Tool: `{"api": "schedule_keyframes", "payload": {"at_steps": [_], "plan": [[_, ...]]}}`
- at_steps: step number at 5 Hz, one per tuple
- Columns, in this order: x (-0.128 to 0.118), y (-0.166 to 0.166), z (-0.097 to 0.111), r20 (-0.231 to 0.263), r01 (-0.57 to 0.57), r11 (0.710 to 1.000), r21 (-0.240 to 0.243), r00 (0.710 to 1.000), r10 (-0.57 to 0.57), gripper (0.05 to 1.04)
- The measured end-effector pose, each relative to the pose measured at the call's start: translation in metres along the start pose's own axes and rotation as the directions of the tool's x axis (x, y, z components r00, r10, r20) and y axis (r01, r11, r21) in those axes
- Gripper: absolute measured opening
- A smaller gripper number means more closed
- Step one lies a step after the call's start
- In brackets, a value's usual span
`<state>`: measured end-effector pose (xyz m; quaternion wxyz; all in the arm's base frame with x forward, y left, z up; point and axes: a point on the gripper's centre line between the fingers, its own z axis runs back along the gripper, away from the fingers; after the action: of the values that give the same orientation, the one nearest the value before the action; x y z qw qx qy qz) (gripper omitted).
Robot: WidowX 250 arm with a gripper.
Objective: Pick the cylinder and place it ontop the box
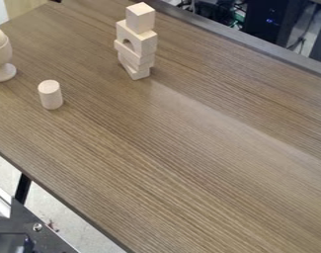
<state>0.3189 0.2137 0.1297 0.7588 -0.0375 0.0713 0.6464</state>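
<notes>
Because the cylinder (50, 95) stood apart from the stack (145, 44), it seemed graspable; I couldn't tell the gripper's state.

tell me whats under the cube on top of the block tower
Under the cube sits a block with an arched cutout, then more pale blocks down to the table. Touching faces and far sides are hidden.

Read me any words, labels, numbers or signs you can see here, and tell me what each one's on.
There are none that I can read. I make out no text on the cylinder, the block stack, the egg-shaped piece or the table.
</notes>
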Motion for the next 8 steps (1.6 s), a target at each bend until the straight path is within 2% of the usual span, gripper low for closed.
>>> {"api": "schedule_keyframes", "payload": {"at_steps": [1, 2, 3, 4, 6, 7, 8], "plan": [[0.001, 0.0, -0.015, -0.03, -0.003, 1.0, 0.03, 1.0, 0.004, 1.001], [-0.005, 0.019, -0.047, -0.01, 0.077, 0.989, 0.124, 0.997, -0.077, 1.0], [-0.024, 0.036, -0.057, 0.137, 0.176, 0.962, 0.211, 0.969, -0.207, 1.0], [-0.032, 0.052, -0.063, 0.214, 0.228, 0.938, 0.26, 0.934, -0.287, 1.0], [-0.029, 0.071, -0.066, 0.192, 0.231, 0.938, 0.259, 0.939, -0.284, 1.0], [-0.025, 0.077, -0.062, 0.125, 0.237, 0.952, 0.195, 0.956, -0.264, 1.001], [-0.02, 0.081, -0.068, 0.054, 0.233, 0.964, 0.131, 0.969, -0.242, 1.0]]}}
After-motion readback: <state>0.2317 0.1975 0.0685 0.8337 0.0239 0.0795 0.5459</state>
